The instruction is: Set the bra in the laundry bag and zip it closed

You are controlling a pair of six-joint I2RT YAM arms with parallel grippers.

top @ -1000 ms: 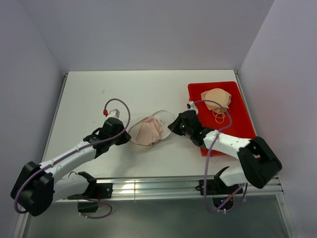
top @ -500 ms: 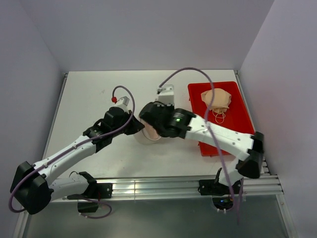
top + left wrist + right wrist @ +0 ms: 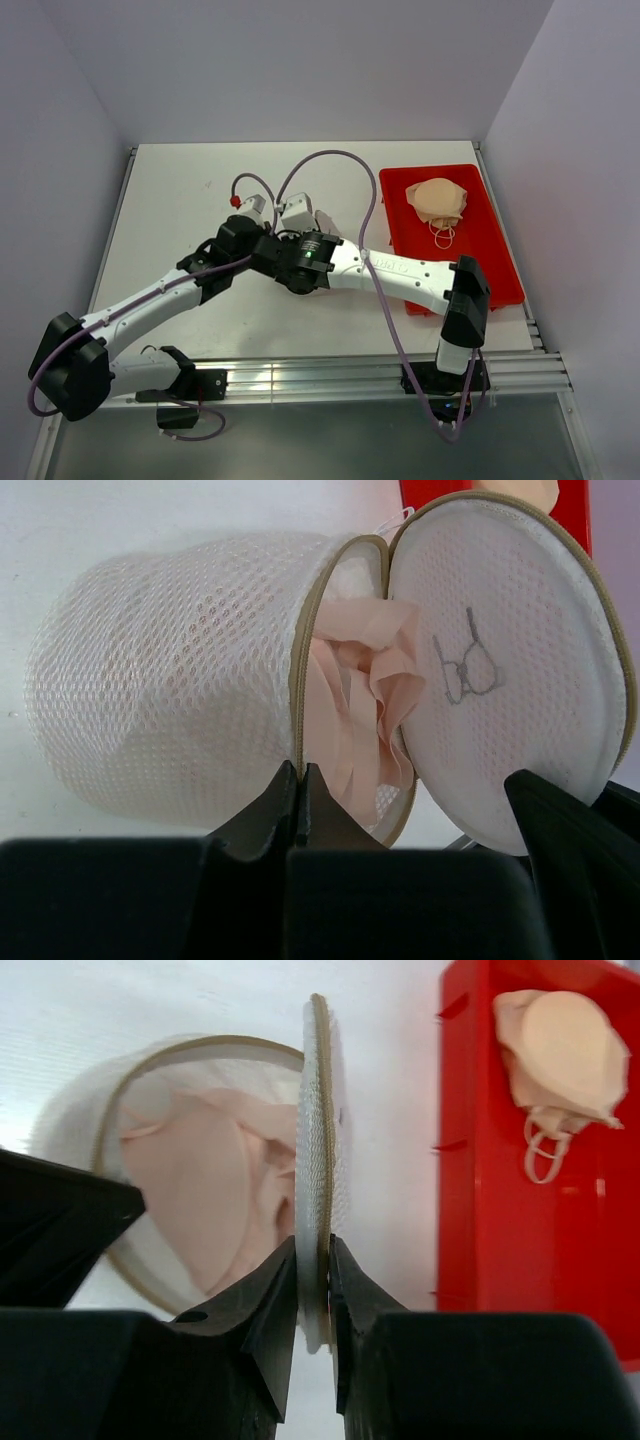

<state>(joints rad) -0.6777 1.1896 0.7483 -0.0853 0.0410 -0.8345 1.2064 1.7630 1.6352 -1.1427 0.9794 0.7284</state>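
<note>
one pinch logged at mid-frame: left gripper [image 3: 300, 792] on bag [image 3: 170, 680] rim, right gripper [image 3: 312, 1260], just turned, slightly open around its flap [image 3: 318, 1110]. bra [image 3: 355, 710] inside; i judge zipping next.

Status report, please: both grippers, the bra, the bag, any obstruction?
Left gripper shut on rim of white round mesh laundry bag. Right gripper slightly open around its circular flap. Pale pinkish-beige bra inside, flap open, unzipped. Bra fabric bulges into the gap.

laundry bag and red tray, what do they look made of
The white round mesh laundry bag: likely soft synthetic netting, matte; open holes let the pale pink bra show through. The red rectangular tray: probably hard plastic, slightly glossy; smooth colour, stiff raised walls.
</note>
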